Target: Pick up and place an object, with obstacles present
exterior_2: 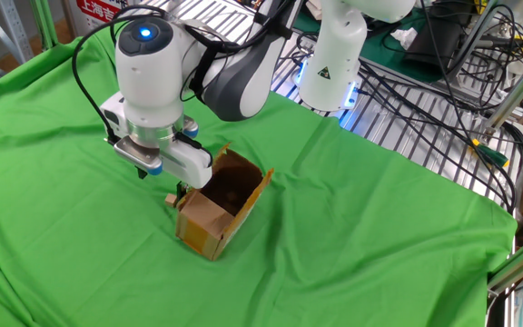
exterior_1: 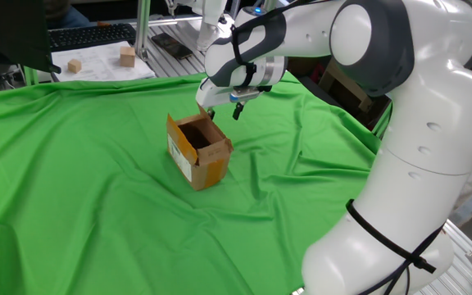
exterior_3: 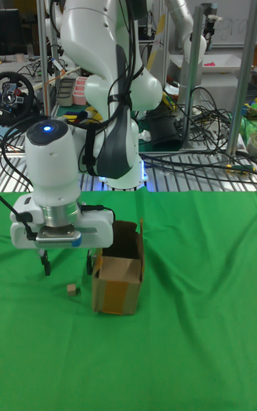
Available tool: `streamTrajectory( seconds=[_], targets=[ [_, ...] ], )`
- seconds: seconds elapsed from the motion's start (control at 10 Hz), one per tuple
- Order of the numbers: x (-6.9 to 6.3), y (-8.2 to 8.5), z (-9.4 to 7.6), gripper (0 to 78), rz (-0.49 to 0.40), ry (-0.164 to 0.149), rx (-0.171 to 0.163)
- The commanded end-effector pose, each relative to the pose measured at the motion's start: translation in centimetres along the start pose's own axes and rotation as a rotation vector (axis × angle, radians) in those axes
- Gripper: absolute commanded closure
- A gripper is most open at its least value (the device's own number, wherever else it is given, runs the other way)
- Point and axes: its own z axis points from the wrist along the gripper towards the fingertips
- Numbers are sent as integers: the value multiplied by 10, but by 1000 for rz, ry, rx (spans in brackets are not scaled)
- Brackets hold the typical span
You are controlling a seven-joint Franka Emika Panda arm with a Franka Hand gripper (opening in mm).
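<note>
The object, a tiny tan cube (exterior_3: 71,289), lies on the green cloth (exterior_3: 178,340) just left of the open cardboard box (exterior_3: 118,268). In the other fixed view the cube (exterior_2: 169,198) peeks out at the box's (exterior_2: 212,218) far left corner. My gripper (exterior_3: 68,267) hangs open a little above the cube, fingers spread to either side and holding nothing. In one fixed view the gripper (exterior_1: 224,112) hovers behind the box (exterior_1: 199,152), and the cube cannot be made out there.
Two bigger wooden blocks (exterior_1: 74,65) (exterior_1: 127,56) sit on white paper at the back left, next to a keyboard (exterior_1: 88,34). The arm's base (exterior_2: 330,64) and cables stand behind the cloth on metal rails. The cloth is wrinkled around the box.
</note>
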Motion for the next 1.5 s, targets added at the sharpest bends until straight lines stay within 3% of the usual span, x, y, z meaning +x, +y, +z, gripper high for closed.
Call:
streamTrajectory(
  seconds=[0.1,0.5,0.9,1.0,1.1,1.2,1.5],
  targets=[
    [6,-4,-43,2,29,33,16],
    [8,-3,-51,2,38,30,19],
    [14,7,-71,2,84,39,9],
    [16,22,-80,2,114,38,10],
    [16,22,-80,2,114,38,10],
    [19,45,-93,2,140,48,11],
    [24,66,-108,2,143,64,10]
  ],
)
